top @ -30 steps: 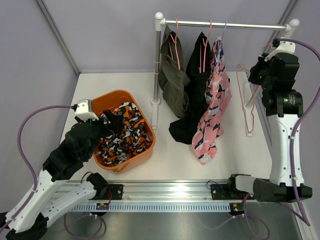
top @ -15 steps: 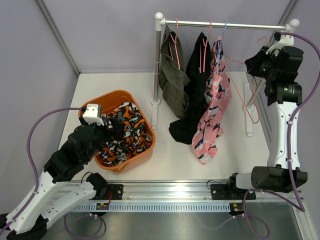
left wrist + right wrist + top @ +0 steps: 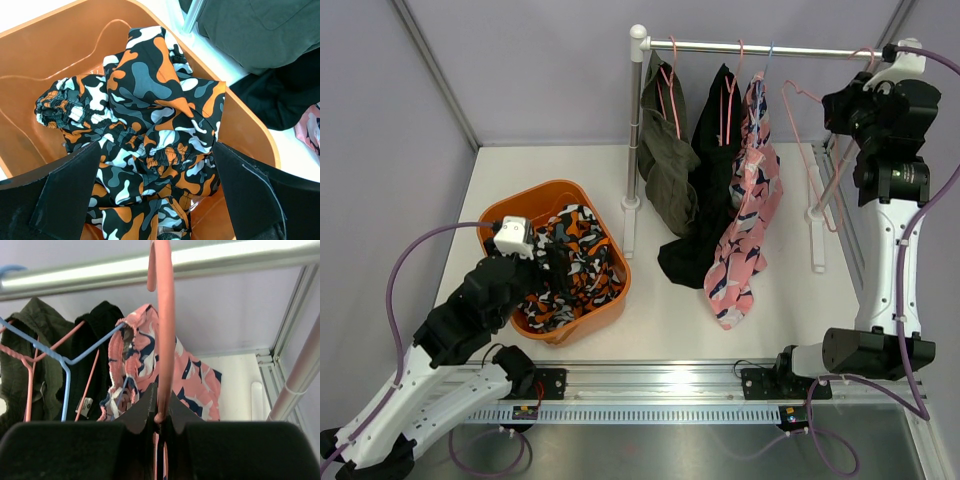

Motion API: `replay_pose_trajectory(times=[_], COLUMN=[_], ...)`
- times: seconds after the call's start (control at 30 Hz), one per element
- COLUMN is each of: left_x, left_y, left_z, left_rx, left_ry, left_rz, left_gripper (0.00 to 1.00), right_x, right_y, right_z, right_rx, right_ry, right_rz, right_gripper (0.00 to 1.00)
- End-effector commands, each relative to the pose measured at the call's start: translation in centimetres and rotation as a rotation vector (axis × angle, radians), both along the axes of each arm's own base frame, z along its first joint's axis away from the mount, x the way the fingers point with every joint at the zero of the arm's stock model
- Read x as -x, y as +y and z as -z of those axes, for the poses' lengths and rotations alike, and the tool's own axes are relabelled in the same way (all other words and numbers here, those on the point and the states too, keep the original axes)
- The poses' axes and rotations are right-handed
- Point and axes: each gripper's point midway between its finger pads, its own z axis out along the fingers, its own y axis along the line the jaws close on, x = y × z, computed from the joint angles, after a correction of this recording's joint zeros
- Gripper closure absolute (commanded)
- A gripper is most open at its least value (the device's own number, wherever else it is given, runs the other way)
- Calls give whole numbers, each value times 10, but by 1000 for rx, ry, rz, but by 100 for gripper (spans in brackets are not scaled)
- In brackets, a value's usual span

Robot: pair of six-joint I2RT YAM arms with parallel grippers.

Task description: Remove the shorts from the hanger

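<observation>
The right gripper [image 3: 160, 416] was clamped on a bare pink hanger [image 3: 164, 315] held up beside the rail [image 3: 770, 48]. The left gripper [image 3: 155, 187] hung with its fingers apart over the camouflage shorts [image 3: 150, 110] in the orange basket [image 3: 555, 186]. The olive shorts [image 3: 668, 170], black shorts [image 3: 705, 200] and pink shorts [image 3: 750, 220] hung on the rail. The step in hand appeared to be parking the hanger, and the next move would call for hooking it over the rail.

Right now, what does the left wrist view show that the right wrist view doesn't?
Only the left wrist view shows the camouflage shorts lying in the orange basket, under the open left hand. Only the right wrist view shows the rail, the blue hanger, and the bare pink hanger pinched in the right hand. Both show the olive shorts, the black shorts and the pink shorts.
</observation>
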Motion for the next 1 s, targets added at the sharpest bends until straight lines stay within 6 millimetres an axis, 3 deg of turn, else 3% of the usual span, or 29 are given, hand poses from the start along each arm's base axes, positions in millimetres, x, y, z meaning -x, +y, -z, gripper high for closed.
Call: replay_pose_trajectory(times=[0.0,0.23,0.53,0.87,0.97], left_x=[0,-2,-3,-3,-3], left_y=[-1,-2,-2,-4,-5], left_z=[-1,3,6,7,8], left_rx=[0,-15,-26,-24,-25], left_ry=[-18,-3,9,16,19], left_rz=[11,10,7,16,19], left_gripper=[1,1,1,1,1], right_x=[-9,-39,-71,-69,-60], right_y=[-12,-23,-30,-37,-36], right_z=[-36,-40,-10,13,9], right_rx=[43,43,24,-11,-22], right_ry=[-99,-84,-5,63,57], right_rz=[44,80,88,139,148], right_gripper=[100,100,100,100,91])
